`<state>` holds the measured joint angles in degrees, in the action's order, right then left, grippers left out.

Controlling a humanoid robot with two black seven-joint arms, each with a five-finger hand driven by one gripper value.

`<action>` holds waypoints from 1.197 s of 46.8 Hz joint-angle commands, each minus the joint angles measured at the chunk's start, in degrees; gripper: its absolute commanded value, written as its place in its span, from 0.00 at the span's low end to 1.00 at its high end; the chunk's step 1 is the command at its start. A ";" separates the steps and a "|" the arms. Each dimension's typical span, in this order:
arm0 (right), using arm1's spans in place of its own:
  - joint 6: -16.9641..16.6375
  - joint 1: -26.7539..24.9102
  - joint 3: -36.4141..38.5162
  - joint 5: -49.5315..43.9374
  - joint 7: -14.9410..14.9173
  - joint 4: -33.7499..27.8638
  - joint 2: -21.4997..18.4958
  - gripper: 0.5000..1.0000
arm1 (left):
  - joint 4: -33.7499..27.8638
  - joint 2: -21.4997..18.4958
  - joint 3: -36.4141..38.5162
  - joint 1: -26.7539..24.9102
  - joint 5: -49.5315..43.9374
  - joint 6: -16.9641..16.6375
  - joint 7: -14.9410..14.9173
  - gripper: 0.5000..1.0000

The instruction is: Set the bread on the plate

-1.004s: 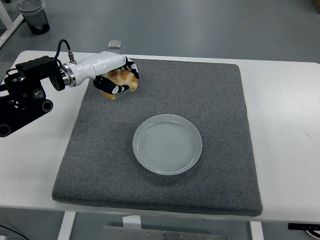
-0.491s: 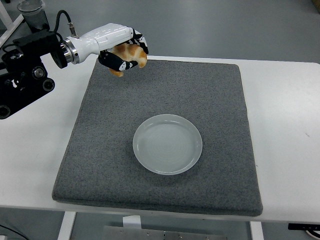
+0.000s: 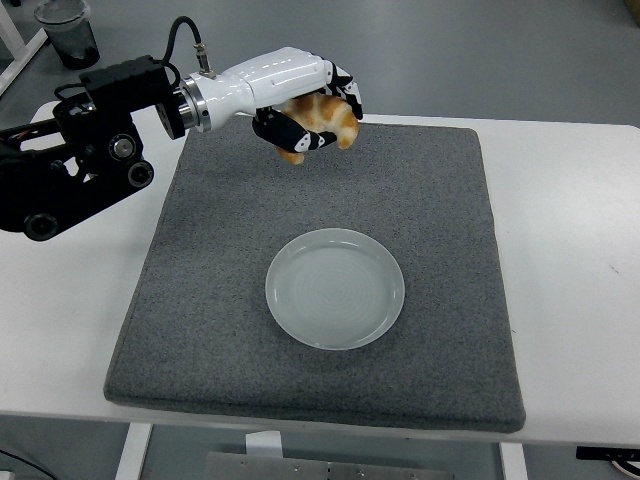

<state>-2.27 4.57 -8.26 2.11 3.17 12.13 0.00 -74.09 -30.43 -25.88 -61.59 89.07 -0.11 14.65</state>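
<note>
My left hand (image 3: 312, 115) is shut on a golden-brown piece of bread (image 3: 322, 119) and holds it in the air above the far middle of the grey mat (image 3: 200, 290). The bread shows between the white-and-black fingers. A pale round plate (image 3: 335, 288) lies bare on the mat, nearer to me and slightly right of the hand. The left arm reaches in from the left edge. My right arm does not show.
The mat covers most of the white table (image 3: 570, 260). A dark bin (image 3: 68, 30) stands on the floor at the far left, beyond the table.
My left hand has lifted the bread higher from above the mat's far left corner and carried it to the right, towards the plate's side.
</note>
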 commanded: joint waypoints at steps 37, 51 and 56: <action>-0.02 0.00 0.09 0.00 -0.01 0.00 0.00 0.86 | -6.42 5.39 13.22 -1.78 4.44 0.81 2.05 0.00; -0.02 0.00 0.09 0.00 -0.01 0.00 0.00 0.86 | -5.80 5.04 14.81 1.29 9.27 0.81 2.49 0.00; -0.02 0.00 0.00 0.00 -0.01 0.00 0.00 0.86 | -5.28 4.68 15.60 1.64 9.54 0.72 2.66 0.00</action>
<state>-2.27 4.57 -8.19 2.11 3.16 12.13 0.00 -79.62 -25.54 -10.82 -60.14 98.48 0.70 17.17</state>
